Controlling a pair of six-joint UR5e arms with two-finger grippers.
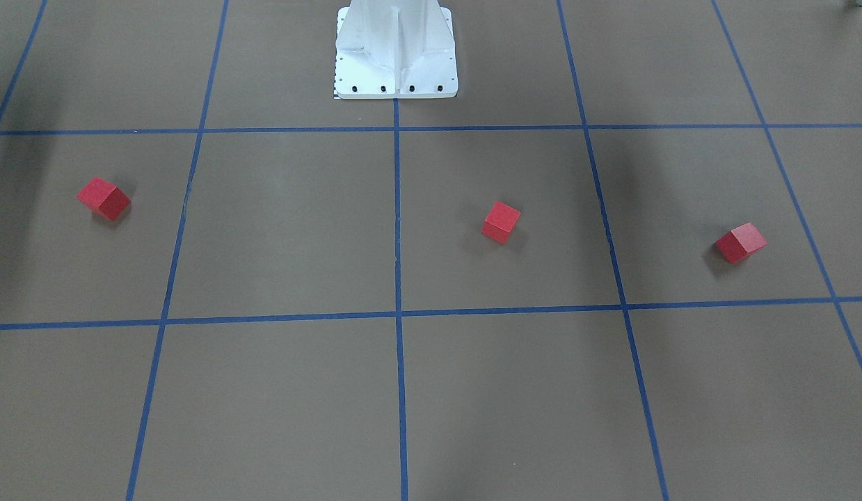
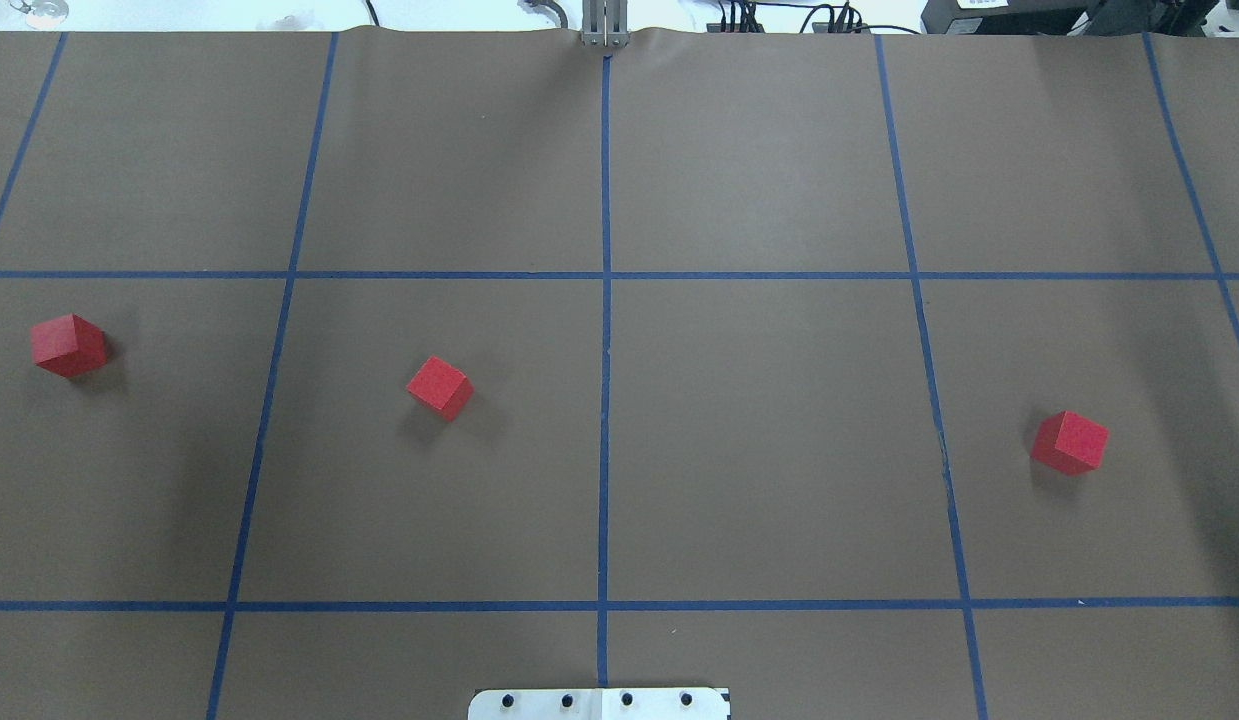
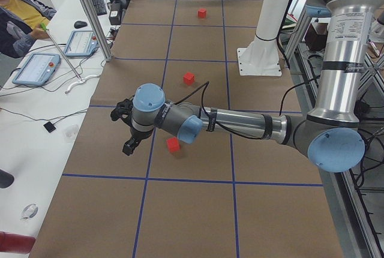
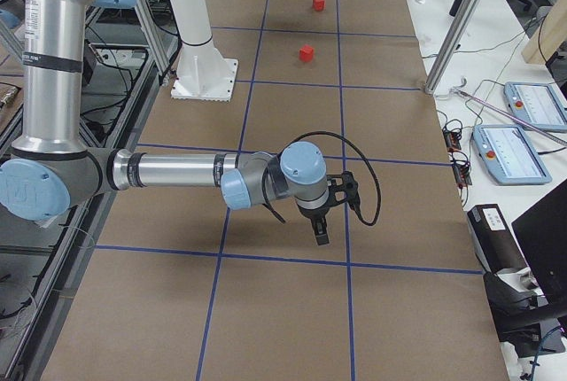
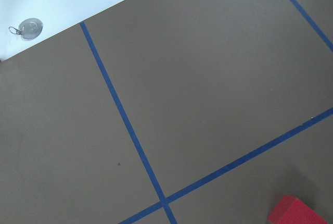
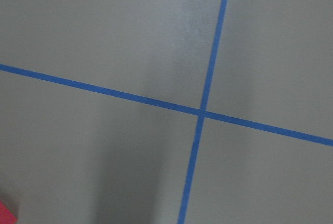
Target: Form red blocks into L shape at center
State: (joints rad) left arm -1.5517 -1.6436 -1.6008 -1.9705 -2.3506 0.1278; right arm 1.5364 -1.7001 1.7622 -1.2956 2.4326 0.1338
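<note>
Three red blocks lie apart on the brown table. One (image 2: 69, 345) is at the far left, one (image 2: 440, 388) left of the center line (image 2: 605, 440), and one (image 2: 1069, 442) at the right. The front view shows them too (image 1: 740, 242) (image 1: 501, 222) (image 1: 104, 198). My left gripper (image 3: 124, 131) hangs beside the near block (image 3: 173, 144), toward the operators' side; a corner of that block (image 5: 296, 212) shows in the left wrist view. My right gripper (image 4: 335, 213) hovers over bare table. Only the side views show the grippers, and both are open.
The white robot pedestal (image 1: 396, 56) stands at the table's robot-side edge. A seated person (image 3: 18, 12) and control tablets (image 3: 36, 69) (image 4: 523, 151) are on the white bench beyond the far edge. Cables (image 2: 779, 20) run along that edge.
</note>
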